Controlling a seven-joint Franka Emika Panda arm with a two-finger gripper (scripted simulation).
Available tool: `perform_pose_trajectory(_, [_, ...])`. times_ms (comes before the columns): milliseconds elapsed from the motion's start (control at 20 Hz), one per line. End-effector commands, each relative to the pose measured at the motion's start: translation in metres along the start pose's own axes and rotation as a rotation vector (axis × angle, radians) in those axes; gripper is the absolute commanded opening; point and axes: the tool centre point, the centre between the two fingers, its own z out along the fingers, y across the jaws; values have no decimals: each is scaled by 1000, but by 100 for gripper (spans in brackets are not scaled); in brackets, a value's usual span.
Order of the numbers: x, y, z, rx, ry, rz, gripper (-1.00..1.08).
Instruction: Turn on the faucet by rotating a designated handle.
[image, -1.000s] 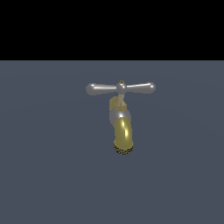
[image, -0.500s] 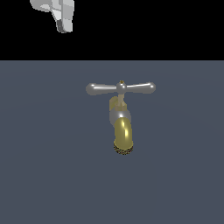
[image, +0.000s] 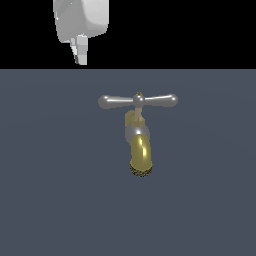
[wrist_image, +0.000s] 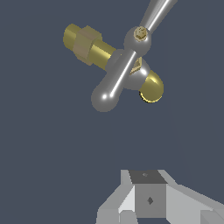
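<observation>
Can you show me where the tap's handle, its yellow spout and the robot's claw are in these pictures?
handle (image: 138, 100): exterior view, on the centre of the silver crossbar.
spout (image: 141, 152): exterior view, on the curved brass part above the dark tip.
gripper (image: 80, 52): exterior view, on the finger hanging under the white body, well above the tap.

The slim silver crossbar handle sits atop the curved brass-spouted faucet; the white hand, perhaps farther back, hangs toward the exterior view's left.

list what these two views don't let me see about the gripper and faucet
- Gripper: exterior view's top edge cuts off the arm; wrist view's edge crops the fingers, so open or shut is unclear.
- Handle: wrist view's edge cuts off one arm end.
- Faucet: its rear brass fitting is hidden behind the body in the exterior view.
</observation>
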Motion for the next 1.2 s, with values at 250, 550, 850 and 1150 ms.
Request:
perform_pose_trajectory(250, [20,-28,31,-4,1,153,-100])
perform_pose_trajectory(550, [40,-48,57,-8,4,276,-100])
perform_pose_trajectory(850, [63,-65,82,-14,8,398,-100])
perform_pose_trajectory(1150, [82,-76,100,-19,10,491,-100])
